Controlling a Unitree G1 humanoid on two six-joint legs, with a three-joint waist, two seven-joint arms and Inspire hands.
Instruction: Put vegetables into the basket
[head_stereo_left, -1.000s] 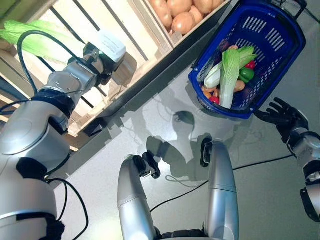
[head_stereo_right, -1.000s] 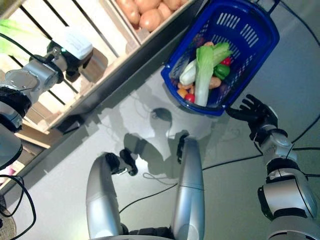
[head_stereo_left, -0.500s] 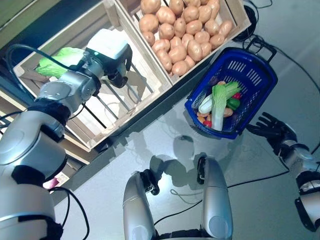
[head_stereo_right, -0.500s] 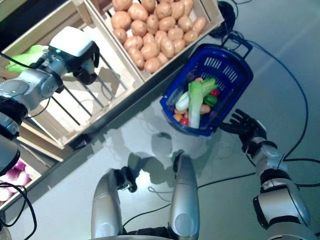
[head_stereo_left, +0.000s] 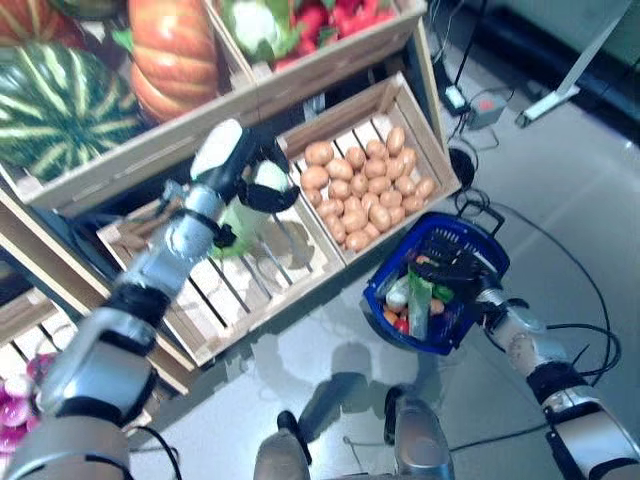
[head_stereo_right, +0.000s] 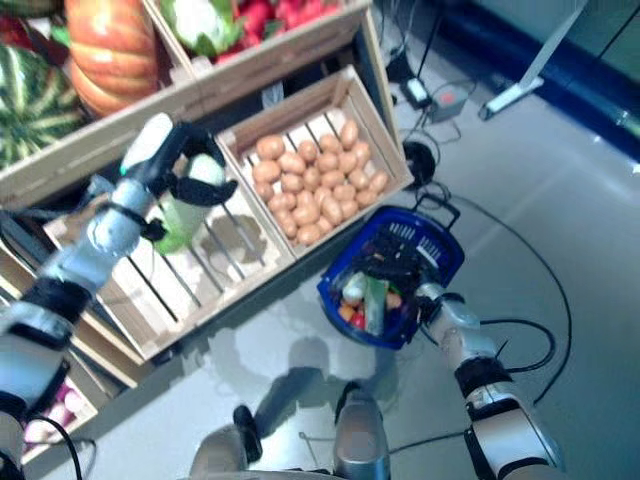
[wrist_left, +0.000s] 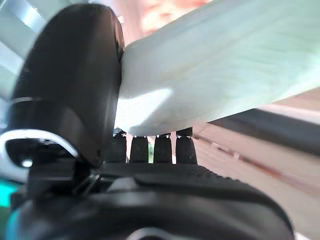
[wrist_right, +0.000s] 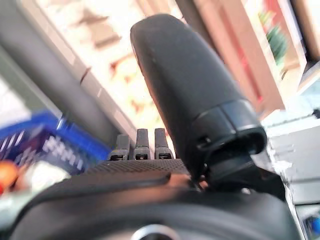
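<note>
My left hand (head_stereo_left: 252, 178) is over a slatted wooden crate (head_stereo_left: 262, 283) of the stand. It is shut on a pale green leafy vegetable (head_stereo_left: 236, 216). In the left wrist view the thumb (wrist_left: 75, 90) and the fingers (wrist_left: 150, 148) clamp its white-green stalk (wrist_left: 225, 65). The blue basket (head_stereo_left: 378, 303) stands on the floor by the stand's corner. A long green-white leafy vegetable (head_stereo_left: 417, 297) lies in it with small red, orange and white ones. My right hand (head_stereo_left: 456, 270) is just above the basket with straight fingers (wrist_right: 140, 145).
The wooden stand (head_stereo_left: 300, 75) runs across the left and top, with a second crate (head_stereo_left: 428, 128) close beside the basket. A grey metal frame leg (head_stereo_left: 570, 80) lies on the floor at the far right. Grey floor lies in front of the basket.
The camera has swung up and back, so the whole picture has shifted. My left hand has closed on the leafy vegetable and lifted it. My right hand has moved from beside the basket to above it.
</note>
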